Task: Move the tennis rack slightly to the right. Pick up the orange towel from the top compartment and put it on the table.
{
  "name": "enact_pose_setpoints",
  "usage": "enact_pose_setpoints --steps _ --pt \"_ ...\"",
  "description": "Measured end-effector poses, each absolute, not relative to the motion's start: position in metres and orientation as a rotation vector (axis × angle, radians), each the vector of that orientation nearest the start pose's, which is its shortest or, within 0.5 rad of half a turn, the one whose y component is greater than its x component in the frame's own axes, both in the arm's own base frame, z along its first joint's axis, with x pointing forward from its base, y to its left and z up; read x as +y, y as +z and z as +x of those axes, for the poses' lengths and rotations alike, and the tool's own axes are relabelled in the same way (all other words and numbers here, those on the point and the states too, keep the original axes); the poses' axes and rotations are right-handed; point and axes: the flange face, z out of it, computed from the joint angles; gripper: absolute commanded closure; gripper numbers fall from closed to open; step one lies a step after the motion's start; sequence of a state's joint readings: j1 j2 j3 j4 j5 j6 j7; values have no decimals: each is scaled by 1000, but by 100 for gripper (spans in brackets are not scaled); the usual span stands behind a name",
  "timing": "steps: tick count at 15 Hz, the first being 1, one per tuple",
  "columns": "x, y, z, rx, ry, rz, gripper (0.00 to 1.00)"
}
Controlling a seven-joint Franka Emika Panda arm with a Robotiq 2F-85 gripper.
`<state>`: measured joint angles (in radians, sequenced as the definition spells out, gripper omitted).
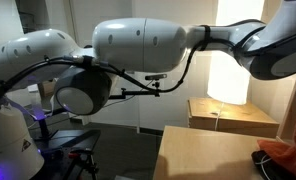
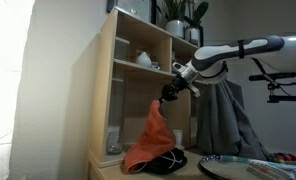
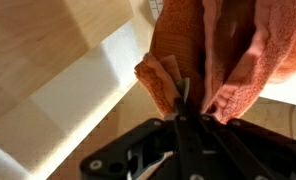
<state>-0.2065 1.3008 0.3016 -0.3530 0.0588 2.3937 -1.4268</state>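
Note:
In an exterior view my gripper (image 2: 169, 94) hangs in front of the wooden shelf, shut on the top of the orange towel (image 2: 151, 135). The towel drapes down in a cone, and its lower edge reaches the black pad (image 2: 172, 161) on the table (image 2: 104, 168). The wrist view shows my gripper (image 3: 185, 96) pinching a bunched fold of the orange towel (image 3: 213, 45) above pale wood. The tennis rack (image 2: 236, 166) lies flat at the lower right, its oval head partly cut off. A corner of the towel (image 1: 285, 150) shows above the table (image 1: 198, 155).
The tall wooden shelf unit (image 2: 108, 90) stands just behind the towel, with small white items on a shelf and plants (image 2: 178, 15) on top. A grey cloth (image 2: 223, 120) hangs right of the gripper. A pale wooden box (image 1: 233, 115) sits beyond the table.

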Motion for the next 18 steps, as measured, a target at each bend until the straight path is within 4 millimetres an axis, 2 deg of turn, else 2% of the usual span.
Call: enact_pose_setpoints --steps 4,6,8,15,18 --pt "-123 380 843 -1929 -1221 -2611 96" --pt "-124 381 843 -1919 -1240 -2612 97" --pt "-123 385 844 -1821 -1315 -2623 97" --pt "-119 404 845 -1239 -1565 -2718 96" --pt "-117 406 845 -1162 -1583 -2724 96"
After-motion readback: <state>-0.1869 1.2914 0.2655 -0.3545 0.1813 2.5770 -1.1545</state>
